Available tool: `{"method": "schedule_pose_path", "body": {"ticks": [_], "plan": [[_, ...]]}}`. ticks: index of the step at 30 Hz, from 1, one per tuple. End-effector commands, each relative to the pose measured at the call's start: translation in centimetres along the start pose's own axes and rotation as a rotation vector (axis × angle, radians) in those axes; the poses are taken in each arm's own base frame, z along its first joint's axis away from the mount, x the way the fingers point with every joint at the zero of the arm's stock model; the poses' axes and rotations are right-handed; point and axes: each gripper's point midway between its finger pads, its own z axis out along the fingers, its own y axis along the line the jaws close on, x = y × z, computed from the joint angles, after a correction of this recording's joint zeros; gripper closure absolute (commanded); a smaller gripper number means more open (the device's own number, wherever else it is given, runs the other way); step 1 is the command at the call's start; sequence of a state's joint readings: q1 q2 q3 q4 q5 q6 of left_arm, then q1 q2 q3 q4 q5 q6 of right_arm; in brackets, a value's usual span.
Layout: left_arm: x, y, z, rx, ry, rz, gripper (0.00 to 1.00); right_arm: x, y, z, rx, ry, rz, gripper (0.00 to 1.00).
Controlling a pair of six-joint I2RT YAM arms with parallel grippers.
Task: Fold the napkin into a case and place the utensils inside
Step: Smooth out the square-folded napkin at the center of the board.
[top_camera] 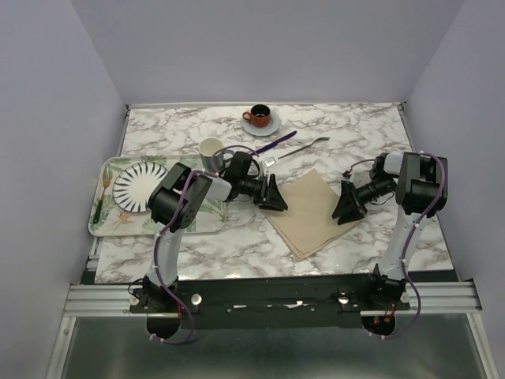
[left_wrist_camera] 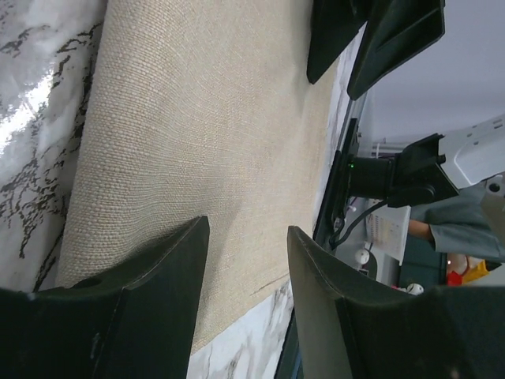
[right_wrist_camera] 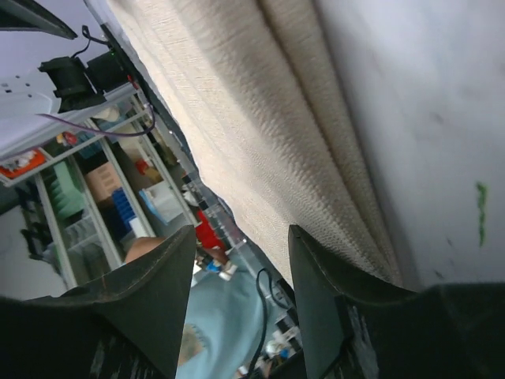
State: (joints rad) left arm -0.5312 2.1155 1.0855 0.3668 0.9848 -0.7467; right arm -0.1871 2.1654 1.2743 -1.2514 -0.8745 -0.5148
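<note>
Napkin [left_wrist_camera: 197,142] up close: beige cloth, coarse open weave, matt and slightly rough. Table [top_camera: 355,126] beneath has a marble-look top, smooth and glossy, catching white glare. The left gripper's fingers [left_wrist_camera: 150,268] look like matt black plastic. Fork [top_camera: 304,148] gleams, polished silver metal.

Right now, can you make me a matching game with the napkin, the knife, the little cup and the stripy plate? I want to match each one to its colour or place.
Things:
1 napkin
2 knife
3 little cup
4 stripy plate

Matches:
A on the saucer
B purple
C on the leaf tray
D beige

Pairs: 1-D, 2-B, 3-A, 4-C.
</note>
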Motion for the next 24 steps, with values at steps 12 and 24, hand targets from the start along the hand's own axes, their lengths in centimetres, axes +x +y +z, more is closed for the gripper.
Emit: {"method": "schedule_pose_path", "body": {"ticks": [12, 24], "plan": [[2.8, -1.0, 0.9, -0.049, 0.213, 0.243, 0.41, 2.4, 3.1, -2.4, 0.039, -0.002, -0.193, 0.4], [1.9, -5.6, 0.2, 0.049, 0.143, 0.294, 0.41, -12.0, 9.6, -1.6, 0.086, -0.239, -0.405, 0.45]]}}
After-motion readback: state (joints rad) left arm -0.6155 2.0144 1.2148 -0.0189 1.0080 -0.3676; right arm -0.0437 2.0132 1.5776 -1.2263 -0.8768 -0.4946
